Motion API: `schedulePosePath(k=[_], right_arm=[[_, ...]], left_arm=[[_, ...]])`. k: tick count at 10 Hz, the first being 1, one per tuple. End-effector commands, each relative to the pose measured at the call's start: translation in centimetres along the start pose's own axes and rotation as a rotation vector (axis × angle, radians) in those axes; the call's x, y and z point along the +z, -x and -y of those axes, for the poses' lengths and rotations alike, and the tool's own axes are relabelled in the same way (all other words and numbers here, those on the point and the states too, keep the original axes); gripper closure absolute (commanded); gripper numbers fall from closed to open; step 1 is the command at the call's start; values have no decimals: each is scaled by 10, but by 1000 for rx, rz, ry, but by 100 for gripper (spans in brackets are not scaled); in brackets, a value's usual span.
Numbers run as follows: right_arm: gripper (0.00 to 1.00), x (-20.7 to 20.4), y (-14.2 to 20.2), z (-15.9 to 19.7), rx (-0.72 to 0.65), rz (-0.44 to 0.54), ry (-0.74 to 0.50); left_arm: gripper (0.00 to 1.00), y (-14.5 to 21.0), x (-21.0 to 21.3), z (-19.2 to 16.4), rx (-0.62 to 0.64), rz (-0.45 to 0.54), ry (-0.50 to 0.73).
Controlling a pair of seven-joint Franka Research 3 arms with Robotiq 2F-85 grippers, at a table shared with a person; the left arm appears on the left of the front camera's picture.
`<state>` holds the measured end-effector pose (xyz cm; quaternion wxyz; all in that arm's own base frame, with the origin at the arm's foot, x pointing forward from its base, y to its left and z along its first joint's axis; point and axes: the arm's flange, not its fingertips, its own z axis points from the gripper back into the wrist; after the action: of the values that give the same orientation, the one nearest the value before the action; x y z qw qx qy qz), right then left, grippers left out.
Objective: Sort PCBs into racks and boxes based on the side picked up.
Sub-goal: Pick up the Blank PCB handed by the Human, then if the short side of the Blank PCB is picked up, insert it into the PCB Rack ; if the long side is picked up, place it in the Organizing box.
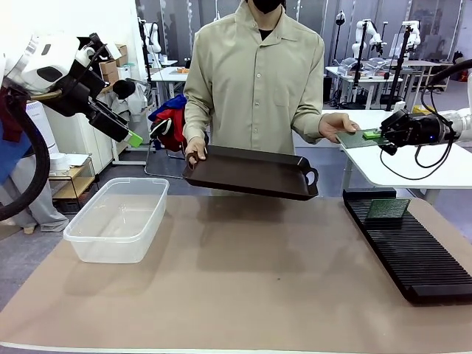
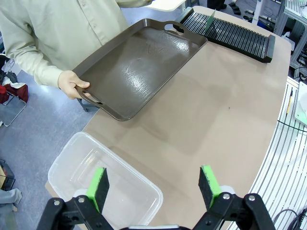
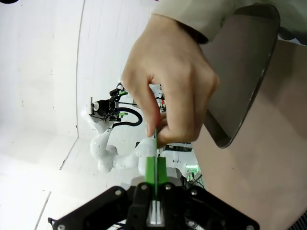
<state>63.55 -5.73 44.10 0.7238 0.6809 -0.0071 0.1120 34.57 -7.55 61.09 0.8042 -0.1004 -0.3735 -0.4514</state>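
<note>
A person's hand [image 1: 335, 125] holds out a green PCB [image 1: 355, 139] at the right, above the table's far edge. My right gripper [image 1: 372, 135] is shut on the PCB's near edge. In the right wrist view the board [image 3: 155, 143] shows edge-on between the green pads [image 3: 150, 168], with the person's fingers [image 3: 172, 81] still pinching it. Another PCB [image 1: 389, 209] stands in the far end of the black rack [image 1: 413, 247]. The clear box [image 1: 118, 217] sits at the left. My left gripper [image 1: 133, 138] hangs open, high above the box [image 2: 96, 167], holding nothing.
The person's other hand [image 1: 195, 151] holds a dark brown tray [image 1: 251, 171] tilted over the table's far edge. The tray [image 2: 139, 67] has nothing on it. The tan table top [image 1: 251, 280] lies bare between box and rack [image 2: 230, 31].
</note>
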Motion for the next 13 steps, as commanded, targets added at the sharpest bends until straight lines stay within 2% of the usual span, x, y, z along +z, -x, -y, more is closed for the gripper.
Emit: schedulePosePath(k=[1,3,4,13], right_arm=[[100,-5,2,-4,-26,25,-5],[100,-8,2,-5,-9,61,37],[100,-1,0,0,-5,-1,0],[100,-1,0,0,-5,-1,0]], left_arm=[[0,1,0,-2,4,-2,8],[0,1,0,-2,4,-2,8],[0,1,0,-2,4,-2,8],[0,1,0,-2,4,-2,8]])
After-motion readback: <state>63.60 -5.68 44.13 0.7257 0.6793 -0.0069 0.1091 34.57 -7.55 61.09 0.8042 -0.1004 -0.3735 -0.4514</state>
